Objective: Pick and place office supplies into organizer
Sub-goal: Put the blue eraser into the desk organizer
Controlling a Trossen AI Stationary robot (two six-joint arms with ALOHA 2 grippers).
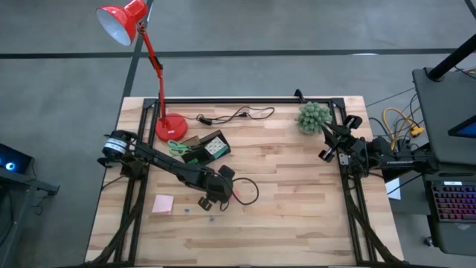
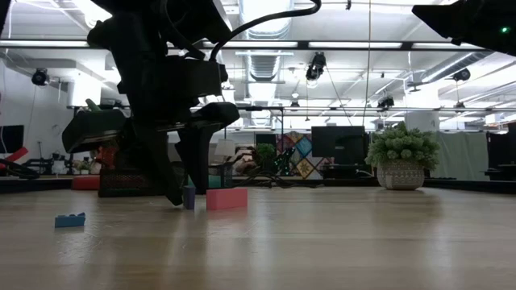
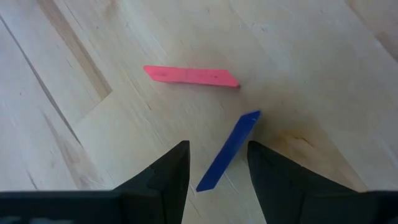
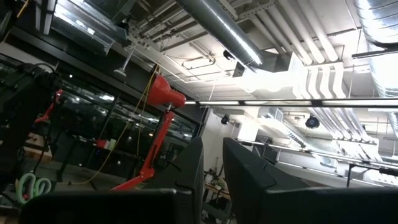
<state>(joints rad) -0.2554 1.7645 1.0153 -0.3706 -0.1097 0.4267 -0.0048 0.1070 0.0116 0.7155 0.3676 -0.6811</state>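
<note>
Pale wood grain; left gripper (image 3: 217,163) jaws spread astride flat blue strip (image 3: 229,151).

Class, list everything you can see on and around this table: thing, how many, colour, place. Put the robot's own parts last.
Lamp: one, red, far left of the table.
Cable: one, black, far edge, right of the lamp base.
Plant: one, green, far right corner.
Organizer: one, black, beside the lamp base.
Scissors: one pair, green handles, at the organizer's left end.
Sticky-note pad: one, pink, near left of the table.
Blue strip: one, blue, on the wood between the left gripper's fingers.
Pink strip: one, pink-red, just beyond the blue strip.
Small brick: one, blue, nearest the low camera.
Left gripper: open, low over the blue strip.
Right gripper: waiting at the table's right edge.
</note>
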